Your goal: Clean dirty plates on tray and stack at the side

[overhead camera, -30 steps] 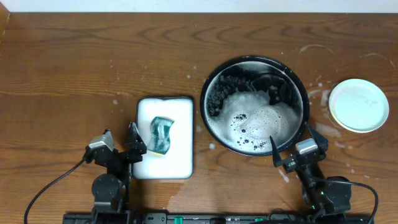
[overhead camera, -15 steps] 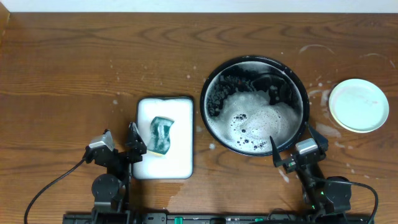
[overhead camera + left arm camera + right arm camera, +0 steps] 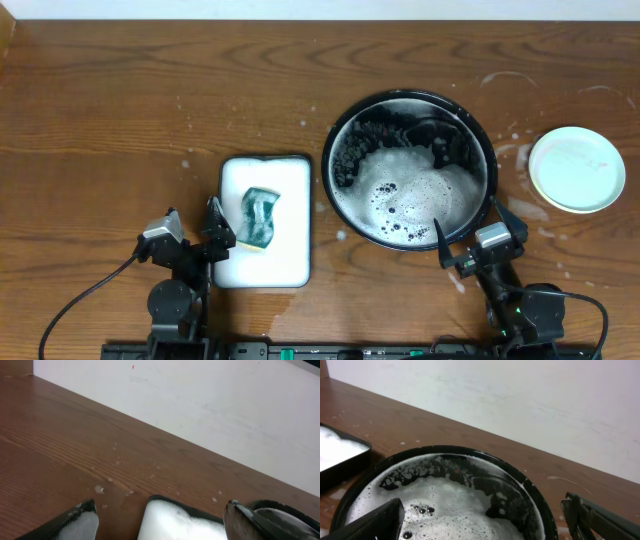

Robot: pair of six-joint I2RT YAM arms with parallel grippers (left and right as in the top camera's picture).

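Note:
The round black tray point(image 3: 338, 128) holds white foam and no plate that I can see; it also shows in the right wrist view point(image 3: 530, 491). A pale plate stack point(image 3: 576, 169) rests on the streaked tabletop at the far right, with whitish soapy streaks point(image 3: 510, 150) beside it. I cannot tell how many plates it holds. My left gripper point(image 3: 190, 232) is open and empty at the near edge, by the white tray's left side. My right gripper point(image 3: 470, 235) is open and empty just in front of the black tray's near rim.
A white rectangular tray point(image 3: 297, 215) left of the black tray holds foam and a green sponge point(image 3: 259, 217); its foamy corner shows in the left wrist view point(image 3: 175, 520). Soap drops point(image 3: 342, 236) dot the wood. A white wall point(image 3: 210, 405) stands behind the table.

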